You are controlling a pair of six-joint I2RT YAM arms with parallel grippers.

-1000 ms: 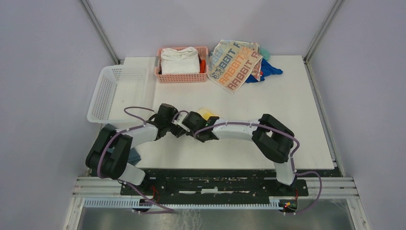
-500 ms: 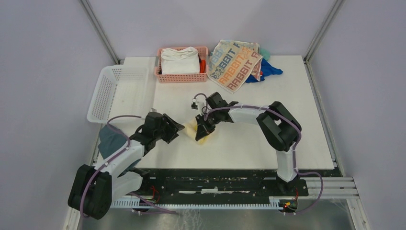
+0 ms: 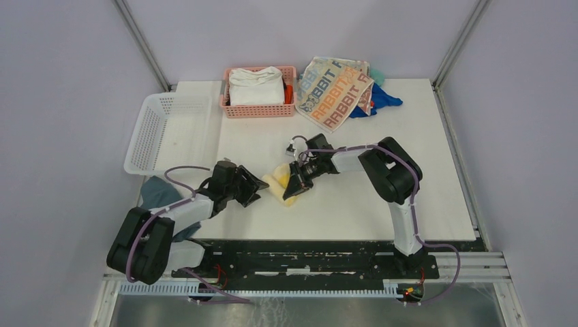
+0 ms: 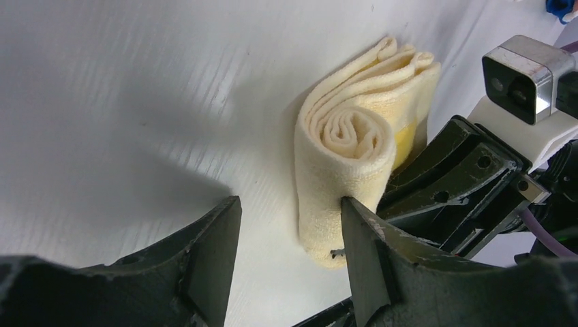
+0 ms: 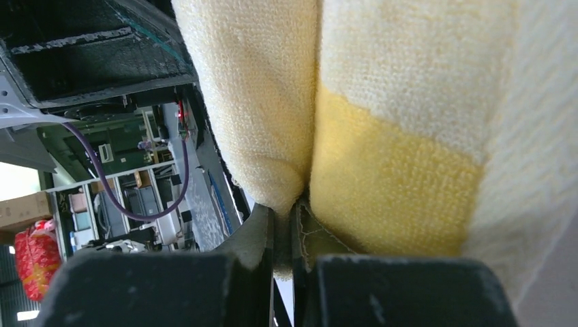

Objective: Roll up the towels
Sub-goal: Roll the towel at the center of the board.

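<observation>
Top view: rolled yellow towel (image 3: 281,185) at frame centre on white table (image 3: 382,214). Right claw (image 3: 298,184) pinches it. Left claw (image 3: 253,191) just left of it. Lettered towel (image 3: 334,92) lies flat, upper right. Plain grey walls.

Left wrist: left claw wide open, empty, one finger right by roll. Best to grip across roll's body so spiral holds.

Right wrist: jaws nearly shut on towel fold.

We get bright, even overhead light, soft shadows; streaky glare on the white table (image 4: 102,82) in left wrist view; top view sharp.
</observation>
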